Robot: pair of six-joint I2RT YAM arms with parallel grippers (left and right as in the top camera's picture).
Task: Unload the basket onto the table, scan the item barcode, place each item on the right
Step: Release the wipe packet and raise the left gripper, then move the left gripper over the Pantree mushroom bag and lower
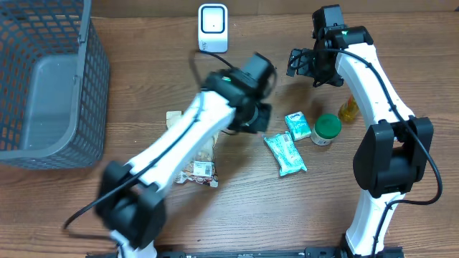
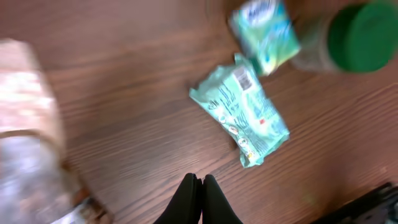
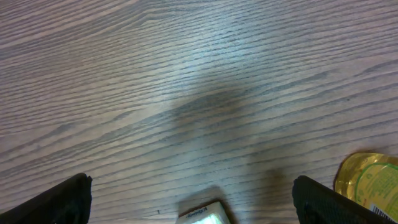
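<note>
Evidently no scan is done yet: my left gripper (image 2: 200, 190) is pinched together and empty just short of the teal packet (image 2: 242, 112) lying barcode-up on the table (image 1: 287, 215), my right gripper (image 3: 196, 199) gapes wide, and the scanner (image 1: 213, 27) stands well apart.

Brown wooden table (image 1: 301, 208) under left claw (image 1: 259, 118) and right claw (image 1: 295, 63), grain running crosswise. Soft grey shadow (image 3: 211, 106) on wood just ahead of right claw, midway between its two fingers. Light even, pale sheen further ahead. Grey mesh basket (image 1: 97, 86) well apart from left claw, on side away from right claw. Dark strip (image 1: 237, 252) along table edge, well behind both claws.
</note>
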